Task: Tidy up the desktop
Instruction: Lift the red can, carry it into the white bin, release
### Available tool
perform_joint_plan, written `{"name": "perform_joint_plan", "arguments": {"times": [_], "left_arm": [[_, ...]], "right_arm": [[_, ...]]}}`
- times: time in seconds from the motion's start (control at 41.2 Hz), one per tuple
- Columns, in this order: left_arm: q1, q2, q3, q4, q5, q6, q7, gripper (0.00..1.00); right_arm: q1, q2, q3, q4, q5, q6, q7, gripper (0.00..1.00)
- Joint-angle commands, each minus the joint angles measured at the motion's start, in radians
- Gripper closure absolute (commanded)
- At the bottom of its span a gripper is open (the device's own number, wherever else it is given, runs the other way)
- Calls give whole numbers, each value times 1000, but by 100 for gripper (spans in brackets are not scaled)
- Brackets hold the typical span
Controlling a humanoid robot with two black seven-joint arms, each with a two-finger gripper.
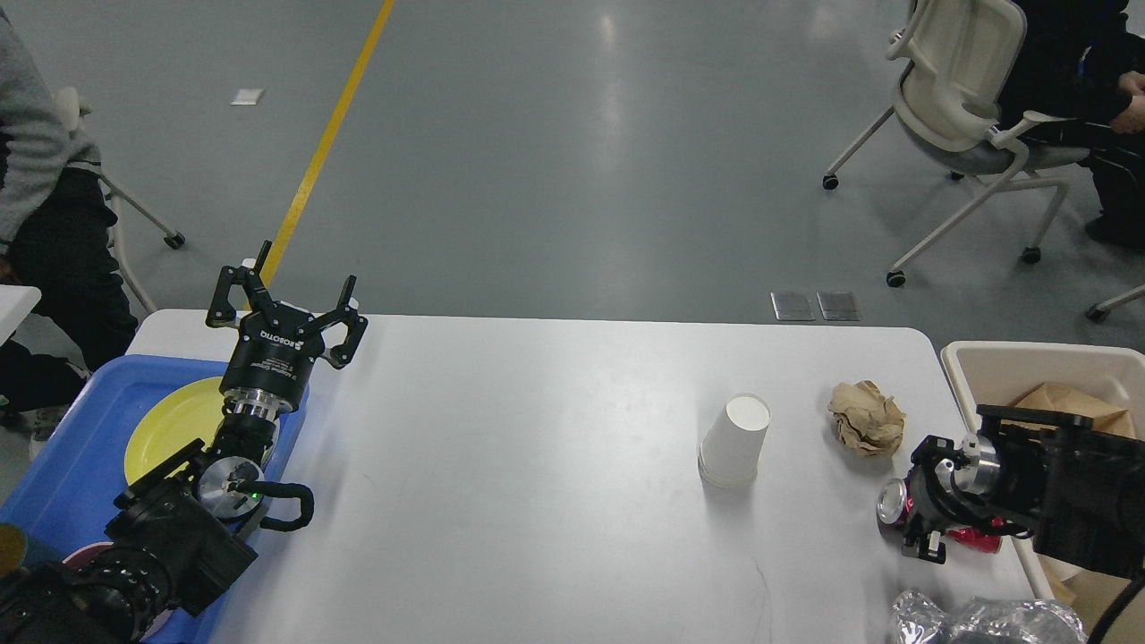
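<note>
The white desktop (537,447) holds an upside-down white paper cup (735,440), a crumpled brown paper ball (866,419), a crushed red can (892,503) lying on its side, and crumpled foil (975,622) at the front right edge. My left gripper (291,295) is open and empty, raised over the back left corner beside the blue tray (63,447). My right gripper (926,501) comes in from the right and sits over the red can, with fingers above and below it. It is dark, and I cannot tell whether it grips the can.
The blue tray holds a yellow plate (165,425). A beige bin (1029,362) with brown paper stands off the desktop's right end. People sit on chairs at the far right and far left. The cup and paper ball stand close to the can.
</note>
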Motion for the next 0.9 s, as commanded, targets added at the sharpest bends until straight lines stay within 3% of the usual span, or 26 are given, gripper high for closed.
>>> {"name": "perform_joint_plan", "arguments": {"times": [0.0,0.437,0.534,0.631,0.777,0.874], "left_arm": [[0,0,0,0,0,-1,0,1],[0,0,0,0,0,-1,0,1],[0,0,0,0,0,-1,0,1],[0,0,1,0,0,-1,0,1],[0,0,1,0,0,1,0,1],[0,0,1,0,0,1,0,1]], "right_arm": [[11,1,0,-4,-21,-28,0,100],[66,-39,-9,59,-155,-32,-5,100],[198,-175,-11,231,-267,23,-47,100],[417,-302,-125,416,-384,153,-74,100],[742,-300,-406,559,-502,316,-61,100],[1078,-190,-526,857,-571,402,-61,100]]}}
